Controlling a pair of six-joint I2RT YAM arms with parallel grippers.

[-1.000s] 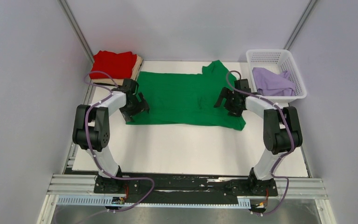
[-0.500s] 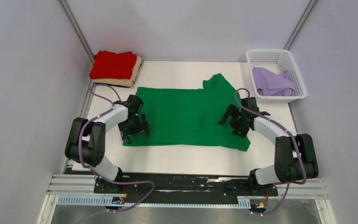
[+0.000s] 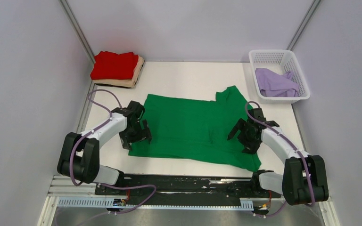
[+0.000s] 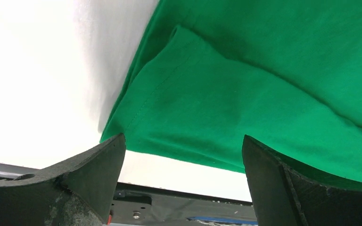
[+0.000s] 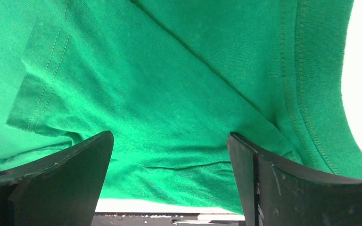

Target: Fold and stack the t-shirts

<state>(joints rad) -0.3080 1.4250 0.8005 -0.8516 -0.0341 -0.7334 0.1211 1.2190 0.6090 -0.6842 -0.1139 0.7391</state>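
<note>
Green t-shirt: matt knit cloth, stitched hems. Basket: white plastic lattice. Table: smooth matt white.

The white tabletop carries a green shirt spread flat across its near middle, one corner reaching the near edge. At the far left corner lies a folded tan shirt with a red shirt on top. A white basket stands at the far right corner.
</note>
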